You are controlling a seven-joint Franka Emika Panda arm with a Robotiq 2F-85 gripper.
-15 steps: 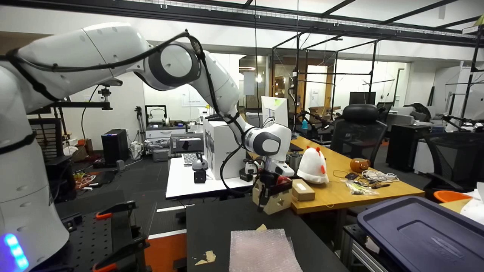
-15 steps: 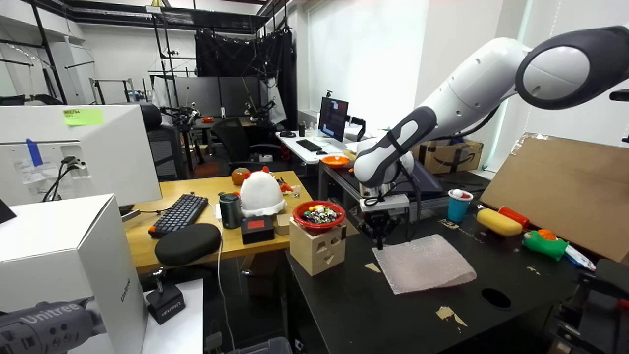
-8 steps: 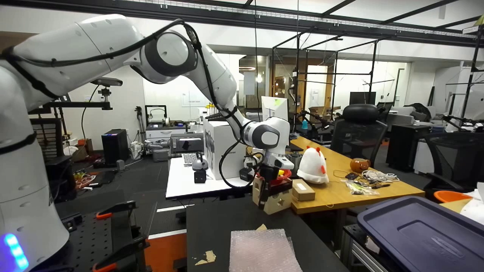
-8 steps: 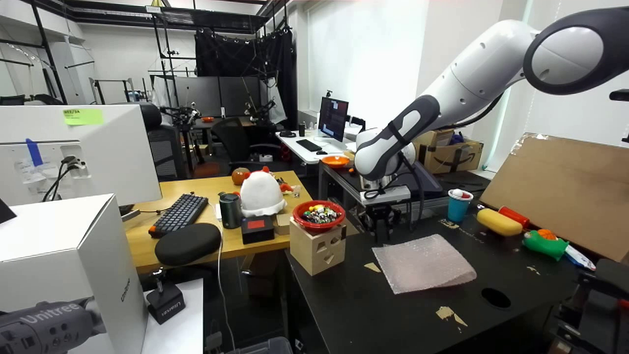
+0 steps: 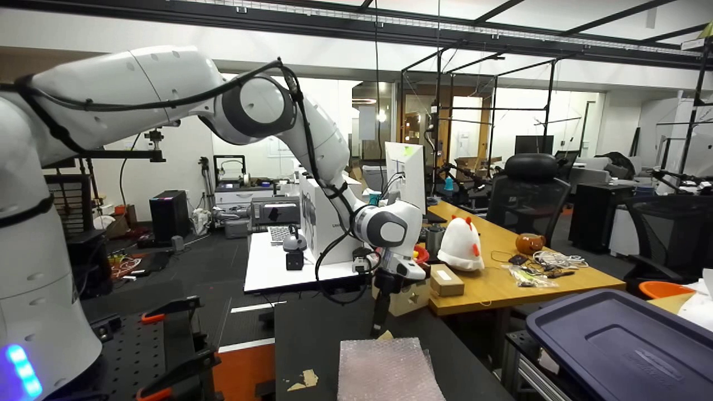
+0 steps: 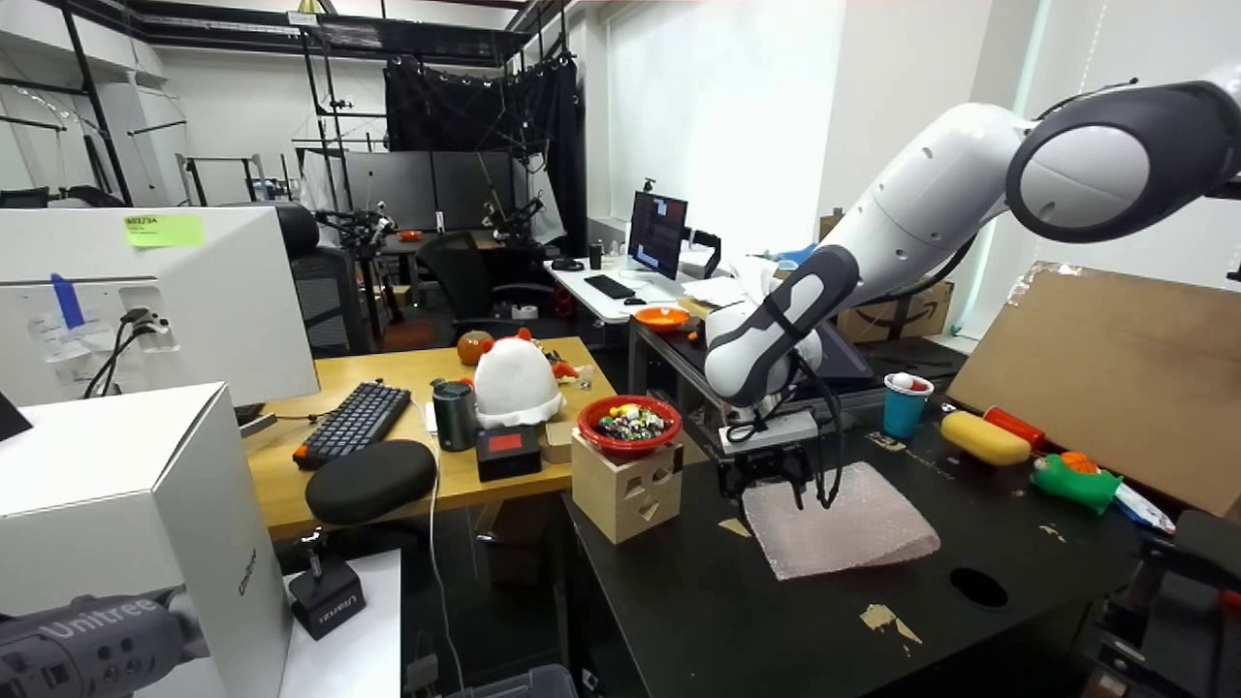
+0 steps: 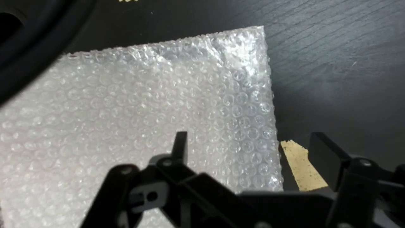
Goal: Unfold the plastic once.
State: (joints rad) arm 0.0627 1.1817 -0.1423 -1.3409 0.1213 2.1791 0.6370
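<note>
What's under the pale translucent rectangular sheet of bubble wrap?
Black wood-grained tabletop surrounds the pale bubble-wrap sheet and presumably continues beneath. A jagged tan patch lies beside one edge. What the sheet itself covers cannot be made out.

"unitree" on white box [image 6: 136,523] and grey device [image 6: 102,640], "ulanzi" on black base [image 6: 328,593]

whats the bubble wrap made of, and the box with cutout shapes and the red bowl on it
Bubble wrap: thin, glossy, translucent plastic film, shown by its rows of round bubbles and bright glints.
Cutout box: probably wood with a matte finish, from its pale tan colour, though no grain can be made out.
Red bowl: likely smooth plastic, given its even, vivid colour.
</note>
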